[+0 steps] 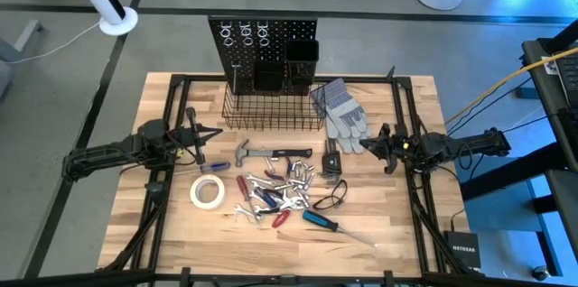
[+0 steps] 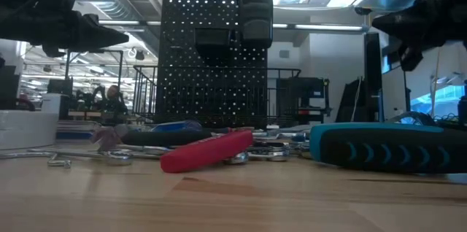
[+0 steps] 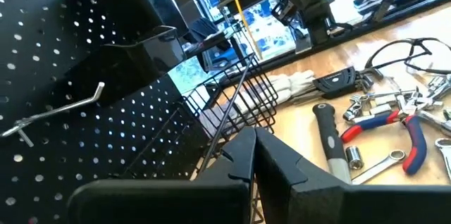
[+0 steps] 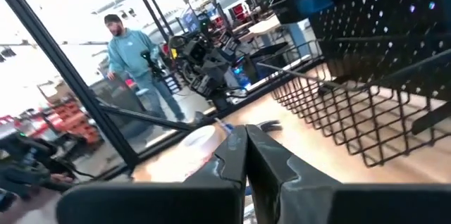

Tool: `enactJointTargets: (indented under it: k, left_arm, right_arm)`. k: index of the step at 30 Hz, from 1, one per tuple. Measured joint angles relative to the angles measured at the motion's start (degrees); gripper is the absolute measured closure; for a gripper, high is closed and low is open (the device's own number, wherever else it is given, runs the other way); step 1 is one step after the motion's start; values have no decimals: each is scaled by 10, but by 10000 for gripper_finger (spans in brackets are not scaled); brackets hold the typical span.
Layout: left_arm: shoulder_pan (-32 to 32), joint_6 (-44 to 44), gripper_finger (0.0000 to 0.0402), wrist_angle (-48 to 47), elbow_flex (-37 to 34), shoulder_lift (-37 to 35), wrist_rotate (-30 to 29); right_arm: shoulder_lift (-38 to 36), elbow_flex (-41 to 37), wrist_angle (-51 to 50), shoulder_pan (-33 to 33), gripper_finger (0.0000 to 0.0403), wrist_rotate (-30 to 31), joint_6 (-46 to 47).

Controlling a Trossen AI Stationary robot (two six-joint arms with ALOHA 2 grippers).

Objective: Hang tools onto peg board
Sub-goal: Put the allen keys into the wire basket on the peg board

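None of the tools hangs on the peg board yet, so by my reading the whole job is still ahead. They lie in a loose heap on the desk, between the two sets of fingers and a little nearer the front edge: the hammer, the white tape roll, wrenches, red- and blue-handled pliers and a blue-handled screwdriver. The left gripper has its fingers pressed together on nothing, with the hammer on the desk well below their tips. The right gripper is likewise closed and empty, its tips near the grey gloves. The board stands upright at the desk's far edge, beyond both sets of fingers, its wire basket apparently empty and its silver hooks bare.
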Motion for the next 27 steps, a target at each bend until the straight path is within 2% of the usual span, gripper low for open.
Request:
enactJointTargets:
  k: [4,9,11,14,17,21,27]
  left_arm:
    - [0,-65,400,7,-1,0,0]
    - [0,-284,400,56,0,0,-1]
    - [0,-327,400,63,0,0,-6]
    - [0,-378,400,74,0,0,-9]
    - [0,-391,400,73,0,0,-8]
    - [0,-374,400,81,0,0,8]
    - [-25,-354,400,127,0,9,31]
  right_arm:
    - [0,0,4,0,391,6,10]
    - [0,0,21,0,386,71,0]
    - [0,0,20,0,378,96,-18]
    - [0,0,9,-1,353,101,-35]
    - [0,0,-9,-1,313,96,-23]
    - [14,1,-16,-1,253,53,10]
    - [91,28,-12,0,184,-3,33]
